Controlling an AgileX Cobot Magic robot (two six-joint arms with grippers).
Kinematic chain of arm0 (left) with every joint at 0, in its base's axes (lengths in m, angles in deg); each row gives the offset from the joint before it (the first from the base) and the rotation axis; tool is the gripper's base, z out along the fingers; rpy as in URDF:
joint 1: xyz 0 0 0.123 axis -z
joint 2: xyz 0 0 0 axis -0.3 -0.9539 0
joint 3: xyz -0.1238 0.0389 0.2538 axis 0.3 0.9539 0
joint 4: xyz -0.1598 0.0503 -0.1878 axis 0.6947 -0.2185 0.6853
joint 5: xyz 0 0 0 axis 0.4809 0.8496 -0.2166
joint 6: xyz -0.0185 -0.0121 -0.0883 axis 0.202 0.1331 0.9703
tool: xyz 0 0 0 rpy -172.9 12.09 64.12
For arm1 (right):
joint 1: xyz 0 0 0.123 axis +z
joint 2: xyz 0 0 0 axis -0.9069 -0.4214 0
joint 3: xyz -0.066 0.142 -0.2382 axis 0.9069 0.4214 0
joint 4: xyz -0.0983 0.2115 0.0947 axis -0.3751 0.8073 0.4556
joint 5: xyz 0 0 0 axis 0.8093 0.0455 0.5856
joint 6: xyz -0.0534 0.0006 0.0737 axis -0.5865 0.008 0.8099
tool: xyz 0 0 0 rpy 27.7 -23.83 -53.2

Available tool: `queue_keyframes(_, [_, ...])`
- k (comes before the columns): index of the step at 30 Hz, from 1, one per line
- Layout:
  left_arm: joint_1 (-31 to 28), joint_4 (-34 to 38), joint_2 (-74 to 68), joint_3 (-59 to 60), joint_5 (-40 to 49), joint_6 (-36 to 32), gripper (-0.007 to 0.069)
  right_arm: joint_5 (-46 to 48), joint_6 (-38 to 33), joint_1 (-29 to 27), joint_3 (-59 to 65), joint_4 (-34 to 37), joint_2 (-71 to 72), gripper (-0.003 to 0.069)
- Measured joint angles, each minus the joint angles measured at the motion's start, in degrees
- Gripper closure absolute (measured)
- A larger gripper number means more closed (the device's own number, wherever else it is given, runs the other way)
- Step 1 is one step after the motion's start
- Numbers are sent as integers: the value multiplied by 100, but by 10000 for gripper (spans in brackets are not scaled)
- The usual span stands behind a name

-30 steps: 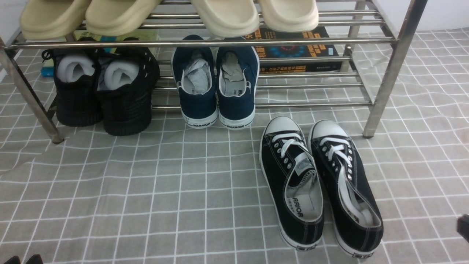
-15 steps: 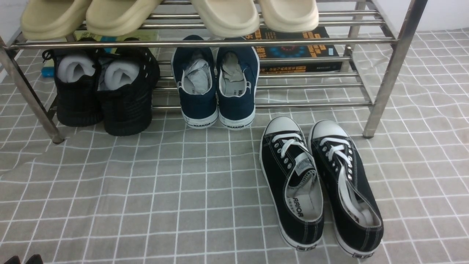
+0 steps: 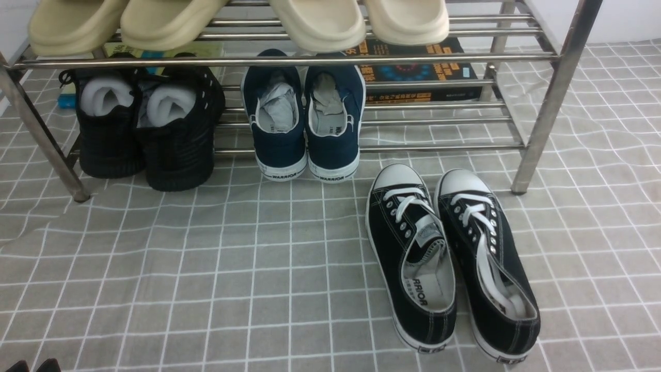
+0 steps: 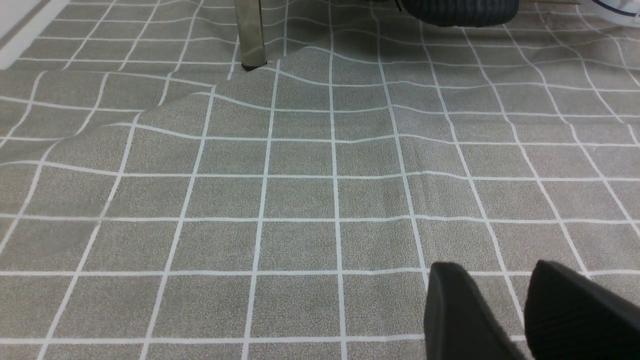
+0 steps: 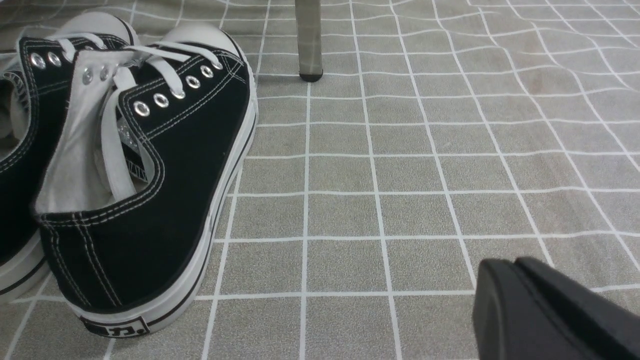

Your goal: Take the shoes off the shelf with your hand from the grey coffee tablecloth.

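Observation:
The shoes, two black canvas sneakers with white laces and toe caps [image 3: 408, 258] [image 3: 485, 263], lie side by side on the grey coffee tablecloth [image 3: 206, 268], toes towards the silver shelf [image 3: 289, 61] and just in front of it. In the right wrist view the nearer sneaker [image 5: 165, 165] stands apart from my right gripper [image 5: 507, 262], whose fingers are shut together with nothing between them. My left gripper [image 4: 500, 267] hovers over bare cloth, open and empty. Its tips [image 3: 33, 366] barely show at the front view's bottom left. The right arm is out of the front view.
On the shelf's lower tier stand navy sneakers [image 3: 304, 124], black knit shoes stuffed with white paper [image 3: 150, 129] and books [image 3: 418, 72]. Beige slippers [image 3: 170, 20] and cream slippers [image 3: 361, 20] sit on the top tier. A shelf leg [image 5: 308, 40] stands just beyond the sneakers.
A second ago my right gripper's tip showed at the front view's right edge; it has since drawn back out of that view. The shoes have not moved.

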Motion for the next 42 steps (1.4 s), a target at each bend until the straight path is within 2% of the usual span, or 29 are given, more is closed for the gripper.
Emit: queue_keyframes(42, [0,0,0,0,0,0,384,5,0,0,0,0,0,575])
